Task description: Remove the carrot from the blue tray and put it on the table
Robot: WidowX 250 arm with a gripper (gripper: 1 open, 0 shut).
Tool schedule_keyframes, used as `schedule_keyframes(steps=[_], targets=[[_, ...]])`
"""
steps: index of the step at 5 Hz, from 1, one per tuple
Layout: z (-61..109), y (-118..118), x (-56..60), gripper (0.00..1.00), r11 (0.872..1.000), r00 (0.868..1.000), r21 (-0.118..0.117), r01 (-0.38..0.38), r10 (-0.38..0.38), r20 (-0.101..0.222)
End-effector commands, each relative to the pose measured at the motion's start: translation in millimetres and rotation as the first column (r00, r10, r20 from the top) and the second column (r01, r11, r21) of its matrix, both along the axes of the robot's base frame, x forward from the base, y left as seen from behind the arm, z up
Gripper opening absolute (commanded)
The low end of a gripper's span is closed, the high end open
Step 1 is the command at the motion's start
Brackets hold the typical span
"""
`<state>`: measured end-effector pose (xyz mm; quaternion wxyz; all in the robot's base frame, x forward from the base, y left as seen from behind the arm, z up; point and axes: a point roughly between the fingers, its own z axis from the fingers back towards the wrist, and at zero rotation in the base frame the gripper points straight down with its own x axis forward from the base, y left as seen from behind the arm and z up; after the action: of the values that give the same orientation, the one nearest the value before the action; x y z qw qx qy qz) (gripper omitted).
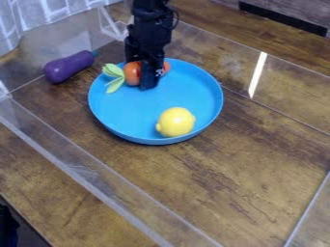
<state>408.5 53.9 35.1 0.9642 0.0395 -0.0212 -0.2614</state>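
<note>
Our gripper (146, 77) straddles the carrot (133, 71) in the tray (135, 121), upper centre; grip unclear. Light, stiff; we'd pinch mid-body.

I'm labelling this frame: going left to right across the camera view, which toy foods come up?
Eggplant → carrot → lemon.

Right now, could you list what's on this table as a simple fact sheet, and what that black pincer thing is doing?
table: dark wood planks under glossy clear sheets
blue tray: round, shallow, on the table
carrot: orange, green top, at the tray's far left rim
lemon: yellow, inside the tray
eggplant: purple, on the table left of the tray
pincer: pointing down, right at the carrot; grip unclear
</note>
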Motion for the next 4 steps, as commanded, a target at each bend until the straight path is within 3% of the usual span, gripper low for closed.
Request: schedule_keyframes(steps=[1, 3, 4], targets=[[35.4, 5.0, 10.1, 0.00, 1.000, 0.997, 0.020, -0.014, 0.013, 0.073], [75.8, 7.4, 3.3, 0.00, 0.998, 0.994, 0.053, -0.037, 0.031, 0.102], [81.4, 9.0, -1.7, 0.00, 0.997, 0.994, 0.058, -0.043, 0.036, 0.106]])
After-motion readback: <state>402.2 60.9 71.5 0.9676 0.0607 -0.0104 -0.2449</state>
